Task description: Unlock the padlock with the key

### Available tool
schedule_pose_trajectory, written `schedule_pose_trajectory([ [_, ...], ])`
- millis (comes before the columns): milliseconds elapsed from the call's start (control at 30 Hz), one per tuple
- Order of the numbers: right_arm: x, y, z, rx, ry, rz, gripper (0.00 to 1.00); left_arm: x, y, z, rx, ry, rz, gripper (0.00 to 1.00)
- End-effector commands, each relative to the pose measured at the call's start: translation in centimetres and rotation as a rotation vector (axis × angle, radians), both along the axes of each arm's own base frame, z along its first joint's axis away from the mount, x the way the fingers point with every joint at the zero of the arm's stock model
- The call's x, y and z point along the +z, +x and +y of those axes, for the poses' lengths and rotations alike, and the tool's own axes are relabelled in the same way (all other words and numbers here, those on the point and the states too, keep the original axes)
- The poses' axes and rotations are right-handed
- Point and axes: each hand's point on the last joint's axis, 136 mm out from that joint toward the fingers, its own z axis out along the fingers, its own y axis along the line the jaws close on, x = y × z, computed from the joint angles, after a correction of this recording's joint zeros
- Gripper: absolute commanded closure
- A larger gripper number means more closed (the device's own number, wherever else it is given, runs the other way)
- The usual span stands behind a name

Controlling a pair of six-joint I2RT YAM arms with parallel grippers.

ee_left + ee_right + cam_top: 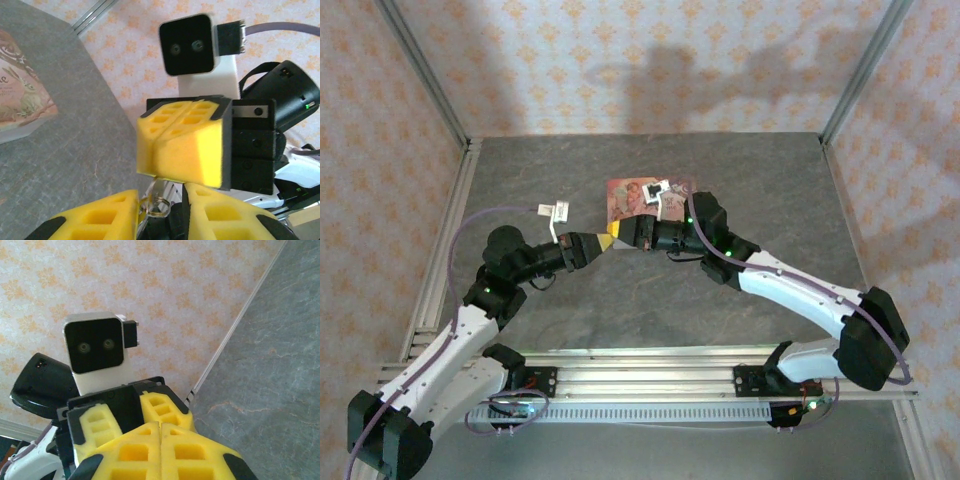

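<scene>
- Roughly mid-table [570, 170], meeting nose to nose: left gripper [606, 241] and right gripper [623, 237], just on the near side of the pink box [628, 197].
- Seen from the left wrist, right gripper clamped tight, its yellow pads [192, 150] pressed flat together with only a seam between.
- Poking out of the lower end of that seam, toward the left gripper: a thin pale sliver of metal, read as the key [154, 184], pinched by the right gripper.
- Just beneath the key, touching it or very nearly: a small wire loop [157, 206], sitting in the gap between the left fingers [100, 220].
- For the left gripper, a narrow-to-middling gap, fingers plainly apart.
- Impossible to say whether those fingers grip anything, with the gap running off the bottom edge into dark, blurred shapes.
- Equally impossible to say whether that loop is the shackle of the padlock or a ring on the key.
- From the right wrist, much the same: closed yellow pads low in view, and facing them the left gripper with two fingers set either side of a dark gap, under the left wrist camera [95, 346].
- Off to the left in the left wrist view, lying flat on the grey surface: the pink box, well apart from the pads and the key.
</scene>
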Motion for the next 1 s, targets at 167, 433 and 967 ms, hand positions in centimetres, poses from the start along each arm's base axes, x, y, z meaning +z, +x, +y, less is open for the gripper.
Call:
schedule_pose_trajectory([
  [167, 0.7, -0.1, 0.2, 0.005, 0.047, -0.023, 1.00, 1.9, -0.2, 0.1, 0.001, -0.047, -0.058, 0.77],
  [433, 0.3, -0.3, 0.5, 0.000, 0.068, -0.009, 1.00, 2.3, -0.1, -0.2, 0.004, -0.057, -0.067, 0.88],
  [967, 0.4, 0.9, -2.3, -0.148, -0.026, -0.004, 0.57, -2.2, -0.1, 0.6, 0.055, 0.110, -0.051, 1.00],
])
